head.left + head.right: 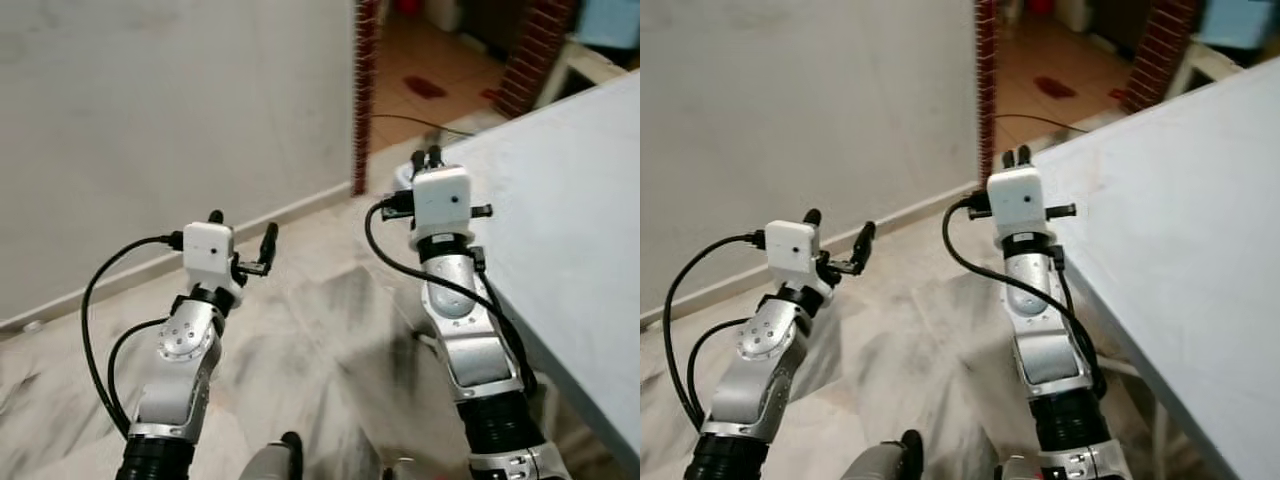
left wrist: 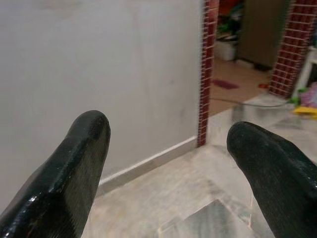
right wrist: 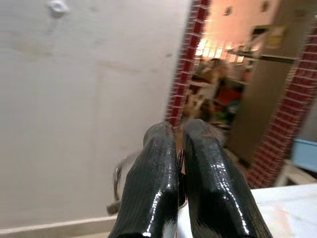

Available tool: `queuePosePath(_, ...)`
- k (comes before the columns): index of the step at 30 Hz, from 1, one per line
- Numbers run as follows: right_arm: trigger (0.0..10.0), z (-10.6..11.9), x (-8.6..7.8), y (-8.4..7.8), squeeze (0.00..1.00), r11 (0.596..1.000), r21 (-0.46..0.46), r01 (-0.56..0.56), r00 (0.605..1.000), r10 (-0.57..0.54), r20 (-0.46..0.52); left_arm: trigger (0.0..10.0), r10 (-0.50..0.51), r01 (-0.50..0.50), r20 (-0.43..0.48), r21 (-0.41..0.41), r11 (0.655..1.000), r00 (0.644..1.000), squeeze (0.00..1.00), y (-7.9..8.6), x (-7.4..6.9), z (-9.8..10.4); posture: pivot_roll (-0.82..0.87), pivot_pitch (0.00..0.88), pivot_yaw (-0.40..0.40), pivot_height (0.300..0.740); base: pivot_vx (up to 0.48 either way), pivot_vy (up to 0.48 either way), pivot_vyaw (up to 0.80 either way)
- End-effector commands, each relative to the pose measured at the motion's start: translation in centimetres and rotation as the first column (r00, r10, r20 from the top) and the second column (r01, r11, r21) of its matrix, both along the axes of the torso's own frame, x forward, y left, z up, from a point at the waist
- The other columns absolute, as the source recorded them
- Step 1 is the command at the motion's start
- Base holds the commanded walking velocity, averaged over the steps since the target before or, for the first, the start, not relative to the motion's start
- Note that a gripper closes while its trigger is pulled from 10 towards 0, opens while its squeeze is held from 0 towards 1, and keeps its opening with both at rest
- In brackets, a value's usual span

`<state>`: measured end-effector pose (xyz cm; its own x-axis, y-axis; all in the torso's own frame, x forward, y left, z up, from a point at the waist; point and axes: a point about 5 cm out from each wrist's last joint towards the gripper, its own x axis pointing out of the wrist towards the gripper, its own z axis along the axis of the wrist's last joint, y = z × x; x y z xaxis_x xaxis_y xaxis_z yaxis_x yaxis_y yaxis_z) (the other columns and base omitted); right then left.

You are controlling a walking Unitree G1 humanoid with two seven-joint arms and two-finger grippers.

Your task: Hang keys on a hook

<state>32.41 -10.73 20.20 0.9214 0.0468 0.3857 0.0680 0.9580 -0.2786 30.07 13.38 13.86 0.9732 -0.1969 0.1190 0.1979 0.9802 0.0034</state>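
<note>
I am seeing the right gripper [image 3: 179, 148] pinching a silvery metal key ring [image 3: 118, 184] beside the pale grey table [image 1: 570, 230]. The left gripper [image 2: 168, 144] is hanging wide open and empty near the plain white wall [image 1: 170, 110].

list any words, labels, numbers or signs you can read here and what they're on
None can be read.
The white housings behind the left claw and right claw bear no print.
The wall and table are plain.
A yellowish sheet in the room past the brick doorway is too blurred to tell whether it carries text.
A metal ring shows behind the right claw, unmarked.
</note>
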Motion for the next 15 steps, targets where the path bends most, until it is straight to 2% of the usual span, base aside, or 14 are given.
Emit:
queuePosePath(1,10.0,0.4,-0.14,0.05,0.0,1.0,0.009,-0.013,1.0,0.012,0.017,10.0,0.002,-0.002,-0.001,0.022,1.0,1.0,0.0,0.0,-0.14,-0.18,-0.05,0.162,0.059,0.74,0.0,0.0,0.8)
queuePosePath(15,10.0,0.33,-0.35,0.53,0.0,0.997,0.026,-0.067,0.998,0.067,0.005,10.0,0.031,-0.031,0.0,0.034,0.999,1.0,0.0,-0.04,-0.09,-0.47,-0.06,0.168,0.042,0.74,0.0,0.0,0.8)
